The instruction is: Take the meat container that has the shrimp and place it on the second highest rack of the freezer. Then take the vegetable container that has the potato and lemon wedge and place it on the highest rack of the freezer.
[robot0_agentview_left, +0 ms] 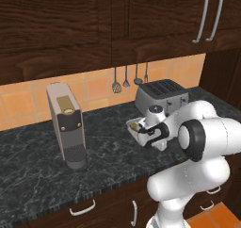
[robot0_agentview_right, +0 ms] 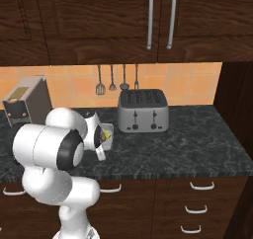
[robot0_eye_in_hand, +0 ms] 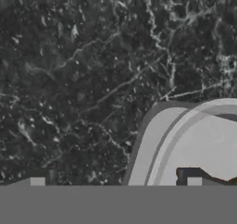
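Hovering low over the dark marble counter (robot0_eye_in_hand: 83,79), the gripper (robot0_eye_in_hand: 115,179) has its jaws spread wide with a container's rim between them. In the hand view the two dark fingertips (robot0_eye_in_hand: 37,177) stand far apart at the bottom edge; one is over bare stone, the other over the rounded corner of a white container (robot0_eye_in_hand: 185,140). That container's rim curves past the inner side of this second fingertip; contact cannot be confirmed.

In the left base view the white container (robot0_agentview_left: 134,126) sits on the counter just ahead of the hand, and a small bright yellow lemon wedge (robot0_agentview_left: 135,126) shows inside it. The right base view shows the same yellow piece (robot0_agentview_right: 105,135) in the container (robot0_agentview_right: 108,134), directly beside the wrist. A potato cannot be made out.

Beyond the jaws stands a silver four-slot toaster (robot0_agentview_right: 143,110). Well off to the opposite side stands a grey coffee machine (robot0_agentview_left: 67,126). Utensils (robot0_agentview_left: 126,78) hang on the tiled wall behind.
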You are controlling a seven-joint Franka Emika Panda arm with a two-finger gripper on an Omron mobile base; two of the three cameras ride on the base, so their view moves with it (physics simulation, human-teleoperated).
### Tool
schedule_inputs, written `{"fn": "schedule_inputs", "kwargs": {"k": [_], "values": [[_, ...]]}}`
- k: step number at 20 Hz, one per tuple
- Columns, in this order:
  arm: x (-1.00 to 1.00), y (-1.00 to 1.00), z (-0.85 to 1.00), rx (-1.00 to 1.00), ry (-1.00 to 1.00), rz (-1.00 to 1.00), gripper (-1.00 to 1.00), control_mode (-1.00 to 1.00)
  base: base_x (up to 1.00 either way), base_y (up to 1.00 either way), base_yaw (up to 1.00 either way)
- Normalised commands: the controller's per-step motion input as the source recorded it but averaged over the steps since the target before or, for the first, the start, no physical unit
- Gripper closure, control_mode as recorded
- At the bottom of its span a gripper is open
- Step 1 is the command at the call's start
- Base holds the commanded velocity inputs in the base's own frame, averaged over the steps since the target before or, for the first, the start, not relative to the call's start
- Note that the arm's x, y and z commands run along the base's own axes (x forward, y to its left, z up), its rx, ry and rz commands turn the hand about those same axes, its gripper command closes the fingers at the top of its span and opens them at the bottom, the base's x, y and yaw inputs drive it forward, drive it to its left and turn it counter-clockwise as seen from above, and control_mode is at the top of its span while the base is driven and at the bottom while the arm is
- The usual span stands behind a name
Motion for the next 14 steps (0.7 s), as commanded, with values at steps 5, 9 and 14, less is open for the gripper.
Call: {"fn": "schedule_inputs", "kwargs": {"k": [5,9,14], "values": [[-0.01,0.15,-0.59,-0.1,0.01,0.0,1.0,-1.0,0.0,0.0,0.0],[-0.06,0.0,-0.04,0.04,-0.15,-0.02,1.0,-1.0,0.0,0.0,0.0],[-0.04,0.0,0.3,0.14,-0.26,-0.11,1.0,-1.0,0.0,0.0,0.0]]}}
